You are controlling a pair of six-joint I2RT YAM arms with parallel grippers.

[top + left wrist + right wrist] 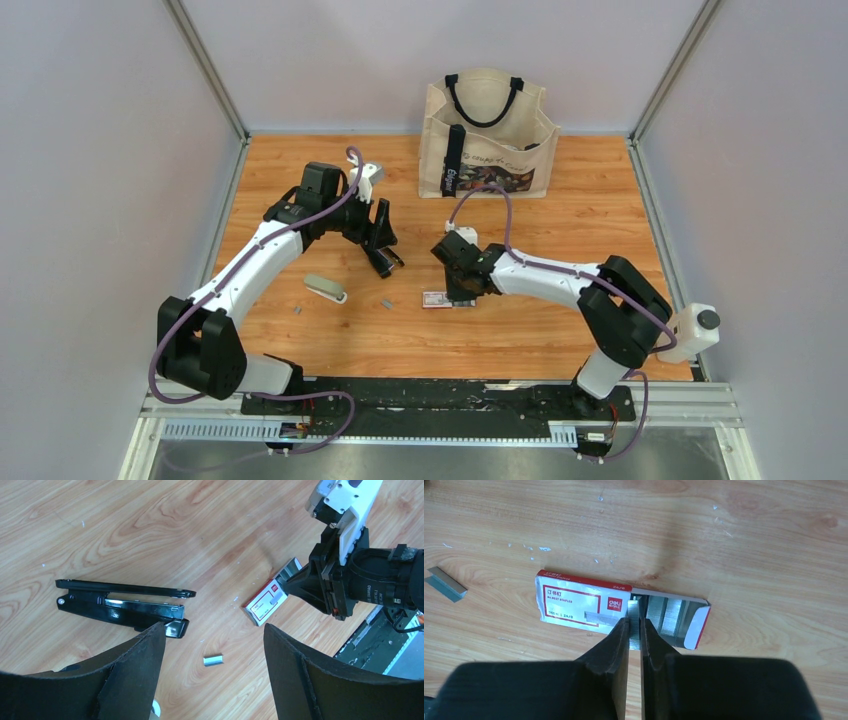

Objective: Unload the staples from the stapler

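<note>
A black stapler (120, 605) lies hinged open on the wood table, with its magazine exposed; it also shows in the top view (385, 262). My left gripper (214, 630) is open and empty, hovering above the stapler. A tiny short silvery strip of staples (213, 660) lies loose on the table below its jaws, and shows in the top view (387, 303) and the right wrist view (446, 584). My right gripper (634, 621) is shut on a longer strip of staples (634, 607) at the open end of a red-and-white staple box (584, 602).
A grey-white second stapler (325, 288) lies left of centre, with a small grey piece (297, 310) next to it. A canvas tote bag (487, 135) stands at the back. The right arm's wrist (345, 575) shows beyond the box (265, 602). Walls enclose the table.
</note>
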